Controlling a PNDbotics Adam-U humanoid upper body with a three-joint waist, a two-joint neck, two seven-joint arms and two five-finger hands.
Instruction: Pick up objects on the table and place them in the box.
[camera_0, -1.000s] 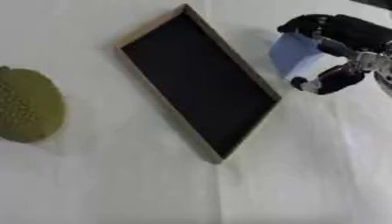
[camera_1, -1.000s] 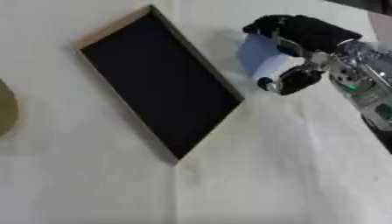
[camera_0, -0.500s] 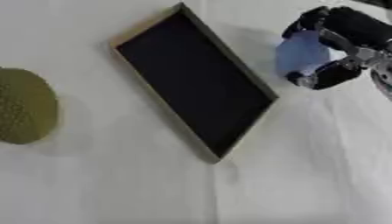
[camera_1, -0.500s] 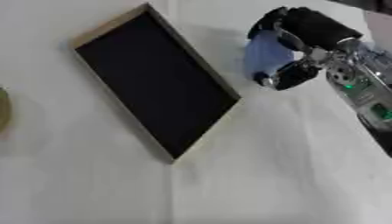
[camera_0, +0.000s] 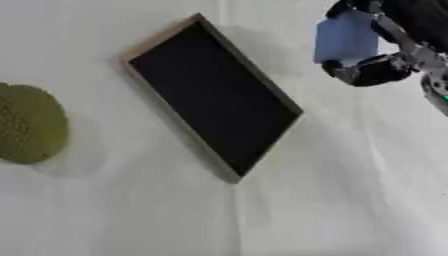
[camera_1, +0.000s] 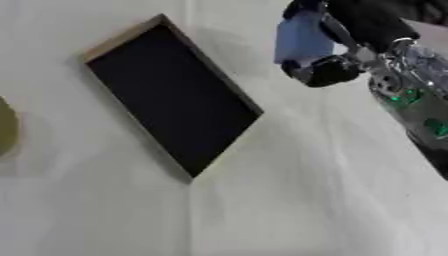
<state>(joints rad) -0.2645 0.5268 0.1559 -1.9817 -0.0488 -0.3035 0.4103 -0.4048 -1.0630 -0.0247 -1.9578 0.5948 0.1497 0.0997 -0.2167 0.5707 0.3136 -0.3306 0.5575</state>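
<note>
A shallow rectangular box (camera_0: 213, 96) with a black inside and a tan rim lies askew on the white cloth, with nothing in it. My right hand (camera_0: 385, 40) comes in from the upper right, its fingers and thumb curled round a pale blue block (camera_0: 346, 38) held in the air to the right of the box's far end. A round olive-green bumpy object (camera_0: 31, 122) sits on the cloth at the left edge. My left hand shows in neither view.
A white cloth (camera_0: 332, 200) with creases covers the table. In the right eye view my right forearm (camera_1: 418, 107), with green lights, runs down the right edge.
My right hand has risen toward the top of the view with the blue block in it. The whole picture has also shifted slightly, box and green object moving a little left.
</note>
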